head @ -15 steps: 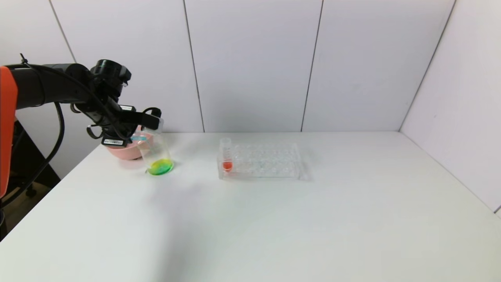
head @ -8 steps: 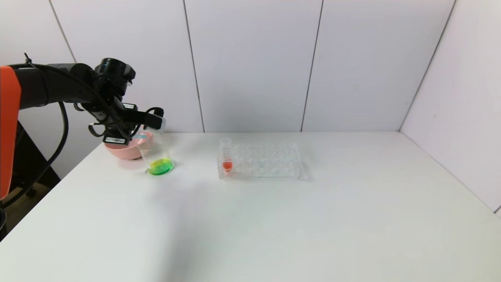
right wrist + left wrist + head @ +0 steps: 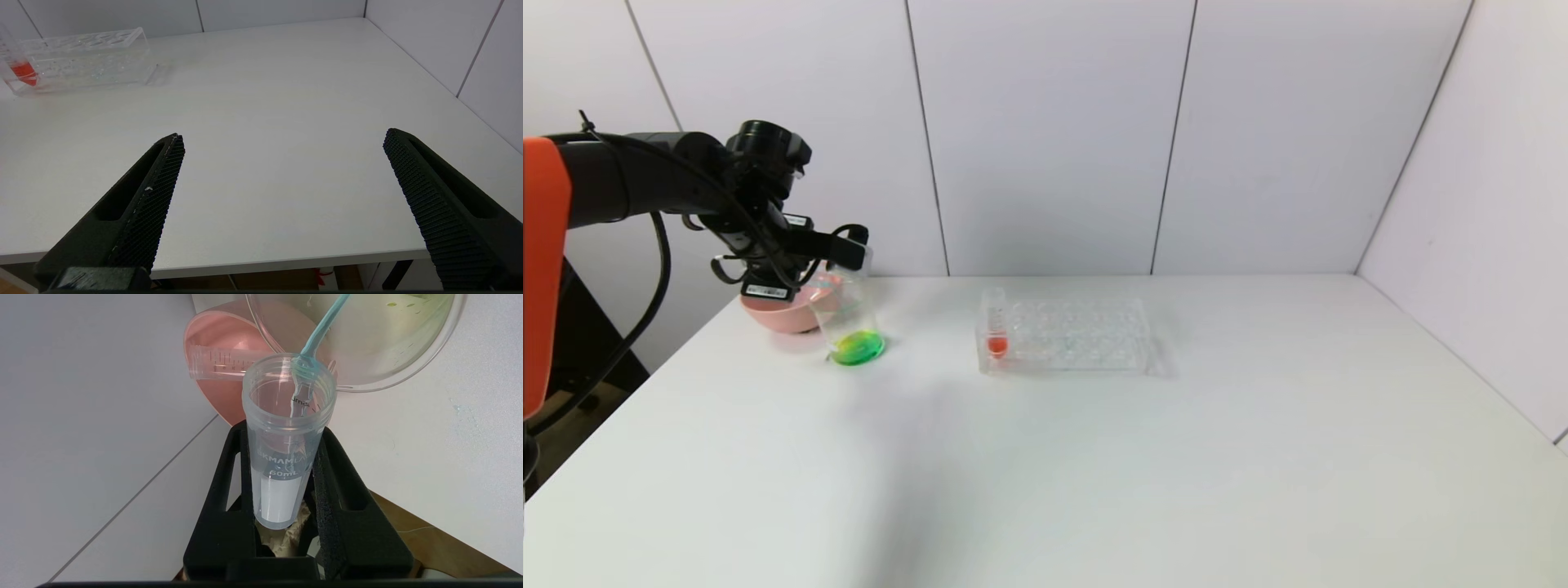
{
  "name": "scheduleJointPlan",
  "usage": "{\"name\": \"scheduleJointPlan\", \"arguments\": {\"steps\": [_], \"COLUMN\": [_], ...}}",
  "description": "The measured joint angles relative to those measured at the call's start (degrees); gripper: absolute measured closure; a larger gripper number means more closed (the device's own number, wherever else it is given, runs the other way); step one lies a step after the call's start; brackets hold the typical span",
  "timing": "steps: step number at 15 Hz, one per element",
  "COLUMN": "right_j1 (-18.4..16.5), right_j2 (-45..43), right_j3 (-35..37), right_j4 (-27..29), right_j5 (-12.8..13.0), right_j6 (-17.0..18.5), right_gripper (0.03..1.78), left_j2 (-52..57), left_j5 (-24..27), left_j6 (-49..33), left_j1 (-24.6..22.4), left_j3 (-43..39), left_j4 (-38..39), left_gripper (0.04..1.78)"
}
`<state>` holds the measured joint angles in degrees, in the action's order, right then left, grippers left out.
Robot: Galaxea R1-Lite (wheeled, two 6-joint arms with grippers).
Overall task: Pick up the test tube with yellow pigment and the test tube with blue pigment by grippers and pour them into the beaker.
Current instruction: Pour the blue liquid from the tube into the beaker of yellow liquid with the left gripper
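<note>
Beaker (image 3: 849,322), at the head view's left on the worktop (image 3: 1094,457), already holds green mix. Left gripper (image 3: 286,465) jaws clamp the tilted blue-pigment tube (image 3: 288,428), a last blue thread draining. Right gripper (image 3: 282,204) jaws gape wide, empty.

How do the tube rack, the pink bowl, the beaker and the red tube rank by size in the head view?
1. Tube rack: largest, widest by far.
2. Beaker and pink bowl: look alike overall; the beaker is taller, the bowl wider, and the left claw hides part of the bowl, so no ranking.
3. Red tube: smallest, standing in the rack's end.
</note>
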<state>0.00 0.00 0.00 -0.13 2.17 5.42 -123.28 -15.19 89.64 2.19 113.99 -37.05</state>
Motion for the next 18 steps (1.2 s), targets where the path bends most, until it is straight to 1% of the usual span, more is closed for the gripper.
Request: {"name": "scheduleJointPlan", "arguments": {"steps": [18], "right_j1": [0.0], "right_j2": [0.0], "right_j3": [0.0], "right_j4": [0.0], "right_j5": [0.0], "right_j6": [0.0], "right_gripper": [0.04], "left_j2": [0.4], "left_j5": [-0.2], "left_j6": [-1.5], "left_j1": [0.2], "left_j3": [0.0], "left_j4": [-0.9], "left_gripper": [1.38]}}
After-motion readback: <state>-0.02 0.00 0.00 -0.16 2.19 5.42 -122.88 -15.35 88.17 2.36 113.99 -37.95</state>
